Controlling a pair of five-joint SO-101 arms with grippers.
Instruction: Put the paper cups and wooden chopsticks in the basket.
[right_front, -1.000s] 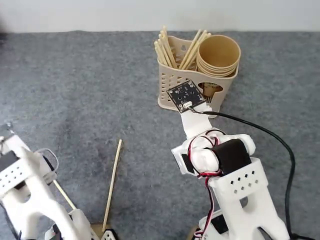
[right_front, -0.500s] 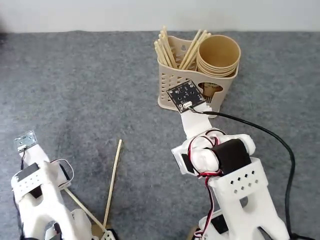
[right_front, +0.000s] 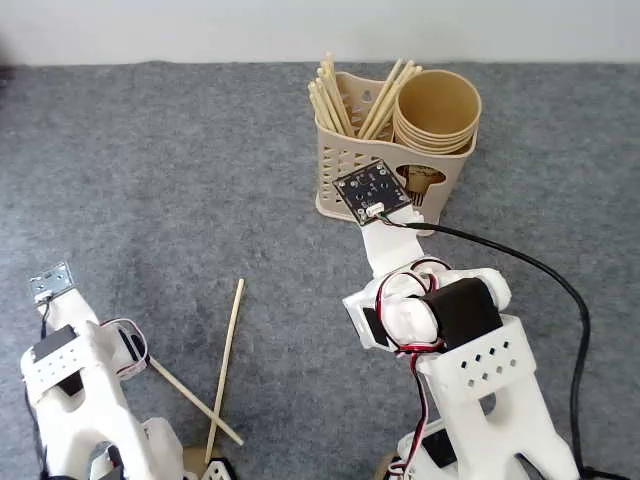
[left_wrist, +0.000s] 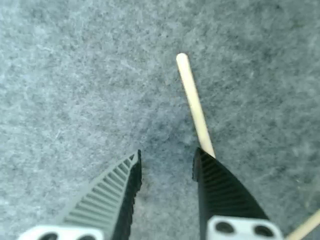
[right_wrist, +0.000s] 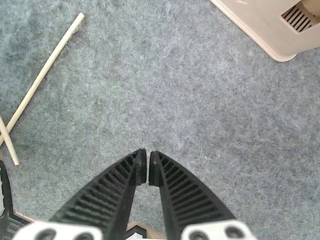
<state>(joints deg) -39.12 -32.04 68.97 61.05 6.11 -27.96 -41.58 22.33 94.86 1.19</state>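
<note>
Left gripper (left_wrist: 166, 156) spread apart; chopstick (left_wrist: 192, 100) runs lengthwise ahead from beside one fingertip, outside gap. Right gripper (right_wrist: 148, 160) pinched together, empty, farther off.

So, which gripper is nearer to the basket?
Right. The right gripper is over the grey mat just in front of the basket; the left gripper is far from it at the near left, beside a loose chopstick.

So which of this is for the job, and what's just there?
Job: basket; paper cups stacked inside; chopsticks standing inside; two loose chopsticks crossed on the grey mat.
Just there: the mat itself; black cable.
</note>
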